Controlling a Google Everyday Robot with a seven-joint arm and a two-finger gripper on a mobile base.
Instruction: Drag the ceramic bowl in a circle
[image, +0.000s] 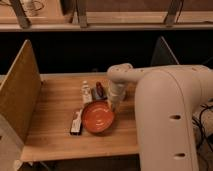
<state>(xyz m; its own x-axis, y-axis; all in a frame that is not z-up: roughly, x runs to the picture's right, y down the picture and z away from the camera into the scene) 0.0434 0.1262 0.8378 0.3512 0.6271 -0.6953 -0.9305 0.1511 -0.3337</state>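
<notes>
The ceramic bowl (98, 117) is round, shallow and orange-red. It sits on the wooden table (55, 107) near the front middle. My gripper (113, 103) comes down from the white arm (165, 115) at the bowl's right far rim. The arm hides the small pale mug.
A small white bottle (86, 92) and a dark bottle (99, 90) lie just behind the bowl. A flat dark and white packet (76, 121) lies to the bowl's left. A wooden side panel (19, 92) stands at the table's left, a grey panel (165, 52) at the back right.
</notes>
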